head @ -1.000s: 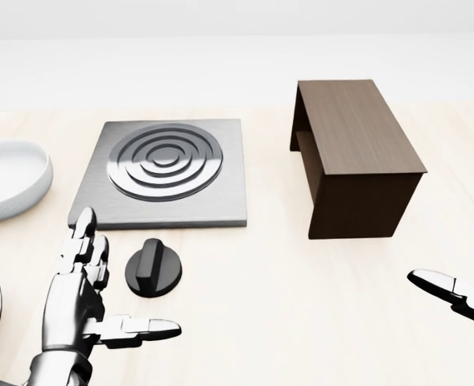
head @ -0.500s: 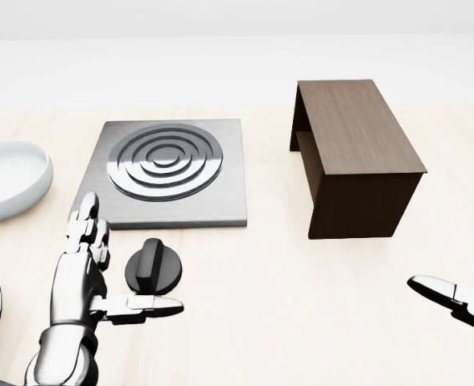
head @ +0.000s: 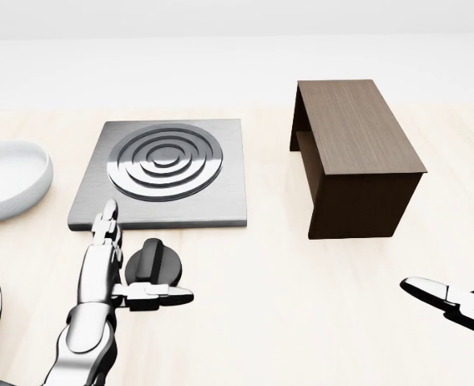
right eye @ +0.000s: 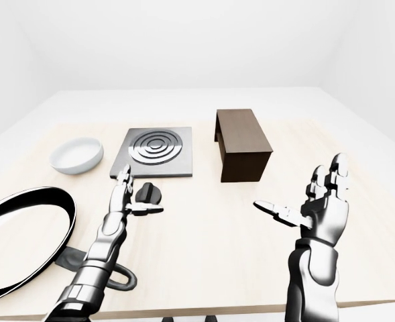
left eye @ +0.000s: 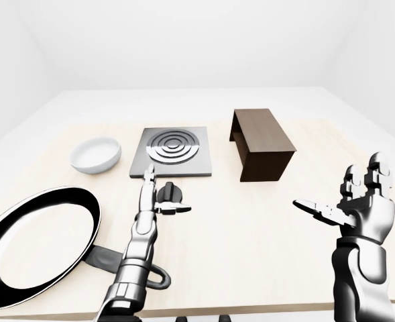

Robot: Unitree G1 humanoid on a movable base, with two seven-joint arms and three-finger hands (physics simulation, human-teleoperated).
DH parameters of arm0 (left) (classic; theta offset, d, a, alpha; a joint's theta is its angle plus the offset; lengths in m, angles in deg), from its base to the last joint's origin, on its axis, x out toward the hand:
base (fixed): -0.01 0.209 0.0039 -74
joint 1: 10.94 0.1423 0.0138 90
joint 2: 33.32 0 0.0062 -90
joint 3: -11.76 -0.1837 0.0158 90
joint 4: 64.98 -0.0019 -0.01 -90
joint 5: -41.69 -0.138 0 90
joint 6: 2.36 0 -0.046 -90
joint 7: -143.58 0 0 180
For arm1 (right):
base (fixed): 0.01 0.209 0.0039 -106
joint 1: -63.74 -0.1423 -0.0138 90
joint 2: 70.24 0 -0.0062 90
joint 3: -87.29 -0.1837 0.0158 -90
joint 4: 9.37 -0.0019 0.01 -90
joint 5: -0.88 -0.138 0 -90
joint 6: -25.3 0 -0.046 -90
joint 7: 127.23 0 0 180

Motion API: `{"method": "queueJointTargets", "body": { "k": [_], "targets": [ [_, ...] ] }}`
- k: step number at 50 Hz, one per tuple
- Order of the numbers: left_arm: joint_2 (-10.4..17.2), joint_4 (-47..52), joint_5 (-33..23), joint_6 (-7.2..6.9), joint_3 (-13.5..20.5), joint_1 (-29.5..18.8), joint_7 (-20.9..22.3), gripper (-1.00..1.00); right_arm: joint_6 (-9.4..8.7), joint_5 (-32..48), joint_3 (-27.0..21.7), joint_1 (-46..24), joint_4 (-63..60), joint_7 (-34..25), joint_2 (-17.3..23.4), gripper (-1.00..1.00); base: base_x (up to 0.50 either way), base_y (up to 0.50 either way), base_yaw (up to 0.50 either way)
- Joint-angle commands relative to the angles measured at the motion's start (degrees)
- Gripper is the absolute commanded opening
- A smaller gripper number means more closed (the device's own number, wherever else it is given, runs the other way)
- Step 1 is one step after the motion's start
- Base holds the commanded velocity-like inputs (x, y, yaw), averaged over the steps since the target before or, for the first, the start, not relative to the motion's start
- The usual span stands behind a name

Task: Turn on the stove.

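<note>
The stove is a square grey metal plate with a ringed burner, lying on the pale wooden table in the upper left of the head view. Its black round knob with a raised bar sits on the table just below the plate. My left hand is open at the knob's left side, fingers pointing up toward the plate and thumb stretched under the knob's lower edge. My right hand is open and empty, raised at the far right, away from the stove.
A dark brown wooden box-like stand is right of the stove. A white bowl lies left of it. A large black frying pan lies at lower left, its handle under my left forearm.
My left hand has moved right and up toward the knob; its thumb now lies under the knob's lower edge. The right hand has barely shifted.
</note>
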Motion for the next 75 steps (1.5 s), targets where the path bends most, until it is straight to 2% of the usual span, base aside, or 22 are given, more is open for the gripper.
{"method": "queueJointTargets", "body": {
  "k": [1,21,31,38,44,48,68,75],
  "targets": [
    [-0.39,-12.31,-2.14,0.00,-0.81,-1.46,-1.08,1.00,0.00,0.48,0.80,-0.17,1.08,-0.36,-0.03,1.00,0.00,0.00,0.00],
    [-0.52,-14.22,-2.47,0.00,-0.75,-1.68,-1.26,1.00,0.54,0.58,1.05,-0.22,1.85,-0.37,0.05,1.00,0.00,0.00,0.00],
    [-0.54,-14.38,-2.60,0.00,-0.75,-1.63,-1.28,1.00,0.08,0.61,1.21,-0.21,1.45,-0.21,0.09,1.00,0.00,0.00,0.00],
    [-0.36,-11.93,-2.22,0.00,-0.56,-1.16,-1.13,1.00,0.00,0.67,1.25,-0.26,1.21,-0.23,0.07,1.00,0.00,0.00,0.00],
    [-0.62,-1.64,-1.96,0.00,-0.90,1.88,-0.53,1.00,0.00,0.62,1.24,-0.35,1.24,-0.34,0.16,1.00,0.00,0.00,0.00],
    [-0.74,0.68,-2.00,0.00,-0.95,2.59,-0.37,1.00,0.00,0.62,1.26,-0.40,1.06,-0.26,0.19,1.00,0.00,0.00,0.00],
    [-1.31,-2.14,-2.91,0.00,-1.54,2.74,-0.66,1.00,0.00,0.65,1.33,-0.28,1.45,-0.36,0.07,1.00,0.00,0.00,0.00],
    [-1.75,-2.42,-3.46,0.00,-2.01,3.08,-0.57,1.00,0.73,0.61,1.32,-0.28,2.25,-0.52,0.07,1.00,0.00,0.00,0.00]
  ]
}}
